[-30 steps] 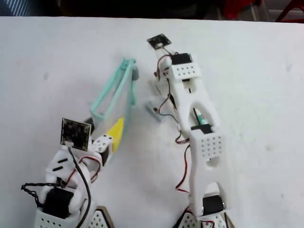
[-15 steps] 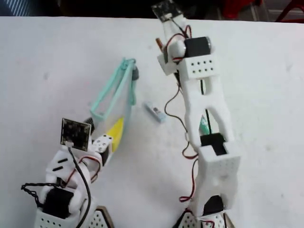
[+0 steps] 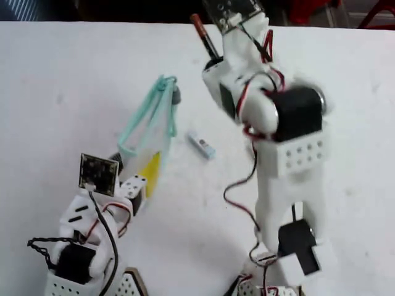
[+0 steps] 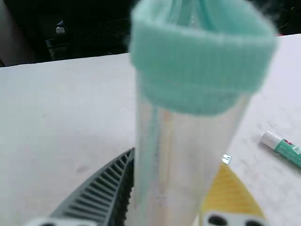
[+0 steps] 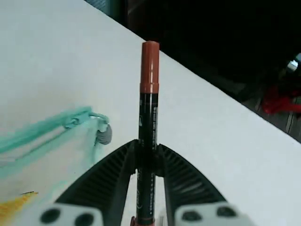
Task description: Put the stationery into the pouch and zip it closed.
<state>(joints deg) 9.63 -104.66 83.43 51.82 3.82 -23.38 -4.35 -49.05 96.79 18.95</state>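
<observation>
We found the task at its loading stage: nothing was confirmed inside the pouch (image 3: 150, 123), and the zip was not yet drawn. The right arm (image 3: 290, 145) held its jaws closed on a pen (image 3: 202, 36) with a red-brown cap. They gripped it by the black barrel, cap pointing away from the arm. The pen stood beyond the pouch's zip-pull end and off to one side, well apart from the mouth. In our judgement it was raised off the surface (image 3: 74, 68). The left arm (image 3: 92, 213) had its jaws clamped on the pouch's near end, one to each side of the clear wall, with the teal-edged mouth gaping.

The next move called for carrying the pen over the pouch, lining the barrel up with the opening and lowering one end between the teal edges before release. The mouth looked narrow. We judged that a skewed approach would catch the edging or drag the pouch in the left jaws.

A small white-and-teal stick (image 3: 202, 145), probably glue, lay on the surface just beside the pouch's long side, between it and the right arm. It was not yet loaded, and a low sweep could knock it. The grey zip pull (image 3: 176, 95) sat at the pouch's far end. We took the yellow shape seen through the pouch wall for the left arm's own jaw, not contents.
</observation>
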